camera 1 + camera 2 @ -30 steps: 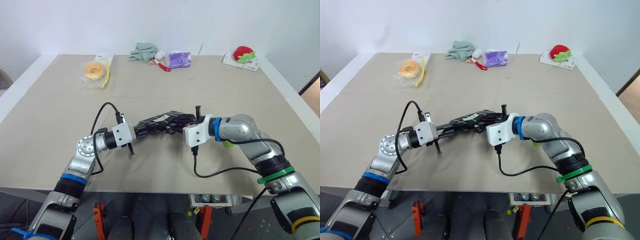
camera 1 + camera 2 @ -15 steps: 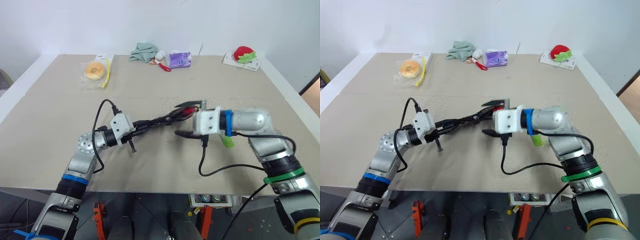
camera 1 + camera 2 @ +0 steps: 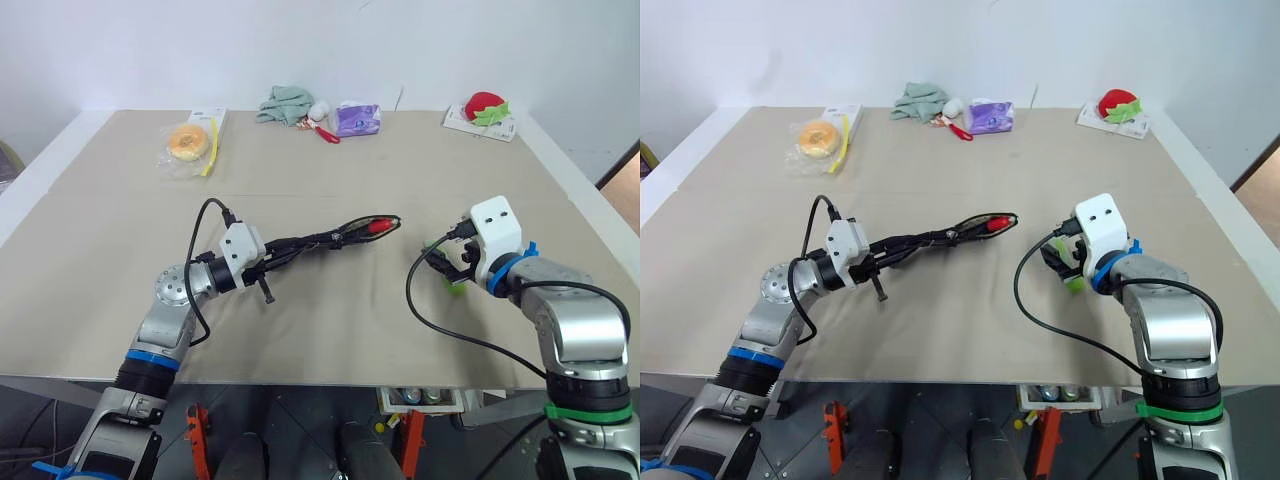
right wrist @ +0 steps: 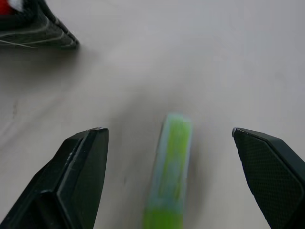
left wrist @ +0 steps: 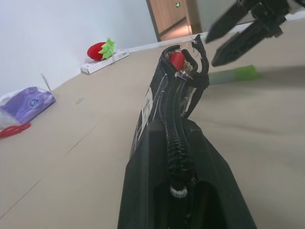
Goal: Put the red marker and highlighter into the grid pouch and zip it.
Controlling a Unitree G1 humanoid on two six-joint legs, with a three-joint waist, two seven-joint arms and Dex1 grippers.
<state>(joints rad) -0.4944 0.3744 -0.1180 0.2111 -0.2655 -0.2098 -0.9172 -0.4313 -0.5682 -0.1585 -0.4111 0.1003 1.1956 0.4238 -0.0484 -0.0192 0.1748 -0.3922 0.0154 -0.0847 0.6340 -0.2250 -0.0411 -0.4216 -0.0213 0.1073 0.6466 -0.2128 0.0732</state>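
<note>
Swinging away from the grid pouch (image 3: pixel 330 240), the right gripper (image 4: pixel 171 176) is now hovering at centre right of the head view with its jaws spread wide over the highlighter (image 4: pixel 171 181) lying on the table (image 3: pixel 330 160). At frame centre the left gripper (image 3: pixel 268 262) is clamping the pouch's end — the red marker (image 3: pixel 381 226) is lying inside its open mouth.

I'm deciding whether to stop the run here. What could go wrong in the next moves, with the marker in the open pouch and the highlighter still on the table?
The red marker lies inside the open end of the grid pouch, which the left gripper holds off the table; a tilt might spill it.
The open right gripper straddles the highlighter; closing off-centre might push it aside.
</note>
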